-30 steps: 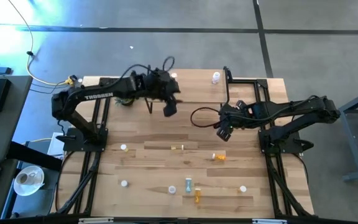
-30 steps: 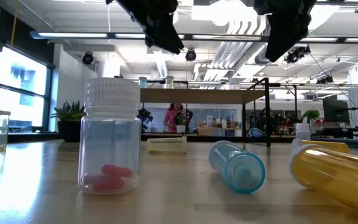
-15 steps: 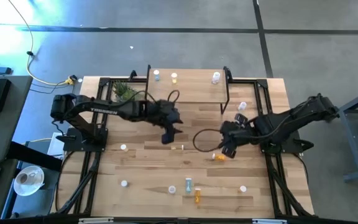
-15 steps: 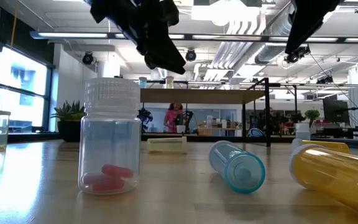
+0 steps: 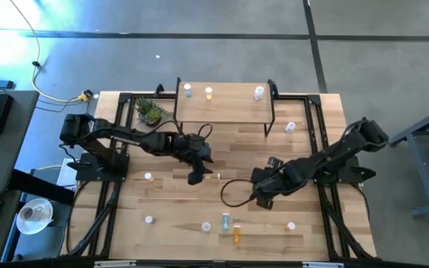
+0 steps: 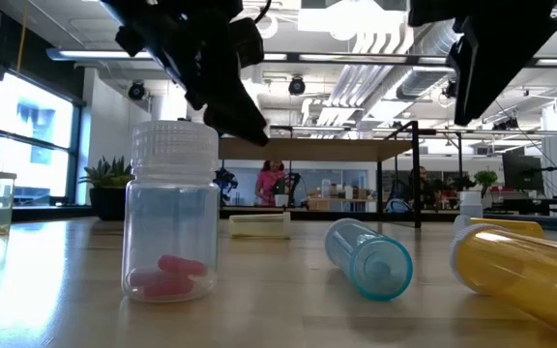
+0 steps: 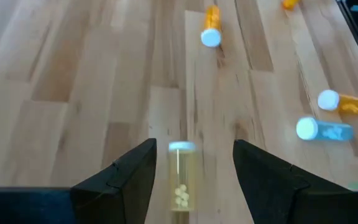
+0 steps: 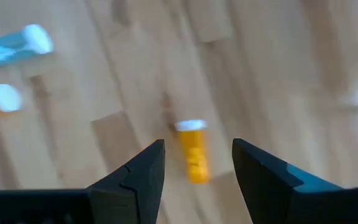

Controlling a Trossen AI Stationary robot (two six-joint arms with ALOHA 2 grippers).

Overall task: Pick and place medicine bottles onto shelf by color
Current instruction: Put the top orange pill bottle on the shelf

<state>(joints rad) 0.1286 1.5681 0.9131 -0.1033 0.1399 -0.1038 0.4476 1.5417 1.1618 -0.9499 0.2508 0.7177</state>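
Note:
My left gripper (image 5: 194,179) is open and low over the table's middle. A pale yellow bottle (image 7: 180,177) lies on its side between and just ahead of its fingers, untouched; it also shows in the high view (image 5: 213,176). My right gripper (image 5: 260,201) is open, with an orange bottle (image 8: 193,150) lying on the table between its fingers, untouched. The shelf (image 5: 226,110) stands at the far middle with three bottles upright on its plank: blue (image 5: 188,90), yellow (image 5: 208,92) and clear (image 5: 258,92).
Loose bottles are near the front edge: a blue one (image 5: 226,221), an orange one (image 5: 237,235) and clear ones (image 5: 148,219) (image 5: 291,225). Another clear bottle (image 5: 290,127) stands right of the shelf. A potted plant (image 5: 149,112) sits left of the shelf.
Both grippers have come from beside the shelf toward the table's near edge and gone down. The left one has arrived at the yellow bottle, the right one at the orange bottle. The shelf's top, partly covered by the left arm a second ago, now shows fully.

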